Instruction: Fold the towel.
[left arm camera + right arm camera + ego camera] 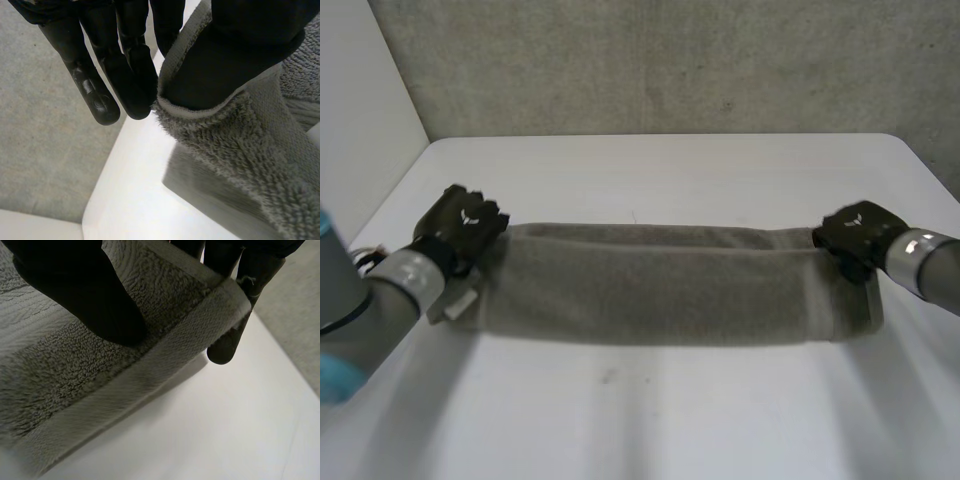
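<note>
Fold in progress, head view. The grey towel (660, 285) was laid as a long band across the middle of the frame on the white table (660, 420), with a raised upper layer seen along its far side. The left hand (465, 225) was placed at the band's left end, in the centre left of the frame, and the right hand (855, 232) at its right end, in the centre right.

Left wrist view. The left hand (240, 50) was clamped on the towel (240, 150): the hemmed edge was pinched between the thumb on one face and the straight fingers (125, 75) on the other. The held edge was seen raised off the table, with shadow beneath it.

Right wrist view. The right hand (85, 295) was likewise closed on the towel (75, 375), the thumb being pressed on the pile and the fingers (227, 345) set behind the hem. The gripped border was held clear of the white surface.

Step in hand, as judged: a lengthwise fold, in which one long edge was gripped at both ends and carried over the layer lying below.

Next move, as judged: both ends would need to be carried at an equal pace and height, so that the lifted edge is kept taut and straight; it would then need to be lowered in line with the opposite long edge before either pinch is released. Uneven travel could be expected to skew the fold.
</note>
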### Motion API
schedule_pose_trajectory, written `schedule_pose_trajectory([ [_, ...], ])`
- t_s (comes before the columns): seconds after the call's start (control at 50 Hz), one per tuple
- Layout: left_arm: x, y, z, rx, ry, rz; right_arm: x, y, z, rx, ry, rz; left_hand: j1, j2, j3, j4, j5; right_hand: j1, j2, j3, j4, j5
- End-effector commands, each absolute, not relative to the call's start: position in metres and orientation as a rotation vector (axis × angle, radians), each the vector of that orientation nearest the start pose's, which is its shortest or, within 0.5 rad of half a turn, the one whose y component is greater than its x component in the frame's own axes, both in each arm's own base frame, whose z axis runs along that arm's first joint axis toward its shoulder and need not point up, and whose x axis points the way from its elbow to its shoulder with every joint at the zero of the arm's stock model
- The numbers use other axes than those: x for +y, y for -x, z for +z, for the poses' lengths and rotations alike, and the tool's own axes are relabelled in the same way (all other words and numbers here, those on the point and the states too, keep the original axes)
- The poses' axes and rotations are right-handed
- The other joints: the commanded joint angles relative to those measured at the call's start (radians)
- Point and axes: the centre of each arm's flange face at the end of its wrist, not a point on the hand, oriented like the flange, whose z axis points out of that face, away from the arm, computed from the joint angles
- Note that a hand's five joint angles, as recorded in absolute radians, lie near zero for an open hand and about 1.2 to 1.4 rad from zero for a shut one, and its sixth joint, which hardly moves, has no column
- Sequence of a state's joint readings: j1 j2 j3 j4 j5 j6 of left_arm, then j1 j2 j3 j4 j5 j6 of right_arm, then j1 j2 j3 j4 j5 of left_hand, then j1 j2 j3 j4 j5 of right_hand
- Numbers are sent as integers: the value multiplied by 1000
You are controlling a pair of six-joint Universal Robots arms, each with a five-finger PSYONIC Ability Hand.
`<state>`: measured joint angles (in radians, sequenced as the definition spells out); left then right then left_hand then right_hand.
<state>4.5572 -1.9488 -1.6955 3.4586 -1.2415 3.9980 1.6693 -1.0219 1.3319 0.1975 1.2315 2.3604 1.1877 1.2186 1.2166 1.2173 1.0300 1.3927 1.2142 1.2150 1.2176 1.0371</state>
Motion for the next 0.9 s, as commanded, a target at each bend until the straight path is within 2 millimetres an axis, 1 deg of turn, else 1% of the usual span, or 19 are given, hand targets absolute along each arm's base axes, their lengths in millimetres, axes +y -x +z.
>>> schedule_pose_trajectory([
  [0.02,-379,227,156,1794,-1318,-1945,-396,-225,162,2252,1322,-1936,209,178,180,179,192,4,182,181,179,185],
  [0.06,-399,230,147,1794,-1301,-1966,-403,-227,159,2243,1305,-1983,209,178,180,179,192,4,182,181,179,185],
  [0.1,-406,232,145,1790,-1294,-1976,-409,-228,156,2241,1298,-2015,209,178,180,179,192,4,182,181,179,185],
  [0.24,-419,235,142,1770,-1286,-2010,-418,-231,151,2218,1291,-2055,209,178,180,179,192,4,182,181,179,185],
  [0.36,-435,238,124,1777,-1285,-2013,-433,-232,139,2206,1283,-2102,209,178,180,179,192,4,182,181,179,185],
  [0.4,-437,238,120,1781,-1284,-2009,-435,-233,137,2204,1286,-2105,209,178,180,179,192,-89,89,88,86,92],
  [0.42,-438,239,117,1785,-1286,-2007,-435,-235,135,2204,1294,-2102,-114,-145,-143,-143,-130,-1144,-966,-967,-969,-963],
  [0.44,-438,239,117,1784,-1279,-2007,-434,-236,131,2206,1298,-2092,-960,-991,-989,-989,-977,-1218,-1040,-1040,-1043,-1037],
  [0.5,-437,240,118,1789,-1275,-2013,-431,-243,134,2183,1306,-2100,-939,-970,-968,-969,-956,-1218,-1040,-1040,-1043,-1037],
  [0.58,-437,244,129,1809,-1234,-2072,-432,-245,146,2148,1289,-2151,-1013,-1044,-1042,-1043,-1030,-1218,-1040,-1040,-1043,-1037],
  [0.62,-438,244,138,1815,-1205,-2103,-433,-245,169,2094,1260,-2244,-1013,-1044,-1042,-1043,-1030,-1218,-1040,-1040,-1043,-1037],
  [0.64,-437,244,149,1819,-1178,-2136,-433,-245,169,2094,1260,-2244,-1013,-1044,-1042,-1043,-1030,-1218,-1040,-1040,-1043,-1037],
  [0.66,-436,242,161,1827,-1145,-2167,-431,-245,180,2074,1240,-2279,-1013,-1044,-1042,-1043,-1030,-1218,-1040,-1040,-1043,-1037],
  [0.68,-436,242,161,1827,-1144,-2168,-431,-245,181,2073,1240,-2279,-1013,-1044,-1042,-1043,-1030,-1218,-1040,-1040,-1043,-1037],
  [0.72,-433,236,182,1873,-1056,-2215,-423,-241,201,2064,1187,-2306,-1013,-1044,-1042,-1043,-1030,-1218,-1040,-1040,-1043,-1037],
  [0.74,-433,236,182,1873,-1056,-2216,-423,-241,202,2064,1186,-2306,-1013,-1044,-1042,-1043,-1030,-1218,-1040,-1040,-1043,-1037],
  [0.78,-429,233,192,1908,-1010,-2242,-410,-236,216,2066,1146,-2299,-1013,-1044,-1042,-1043,-1030,-1218,-1040,-1040,-1043,-1037],
  [0.82,-414,228,214,1993,-928,-2306,-402,-234,225,2062,1135,-2302,-1013,-1044,-1042,-1043,-1030,-1218,-1040,-1040,-1043,-1037],
  [0.9,-401,222,226,2072,-849,-2350,-375,-228,233,2100,1150,-2240,-1013,-1044,-1042,-1043,-1030,-1218,-1040,-1040,-1043,-1037],
])
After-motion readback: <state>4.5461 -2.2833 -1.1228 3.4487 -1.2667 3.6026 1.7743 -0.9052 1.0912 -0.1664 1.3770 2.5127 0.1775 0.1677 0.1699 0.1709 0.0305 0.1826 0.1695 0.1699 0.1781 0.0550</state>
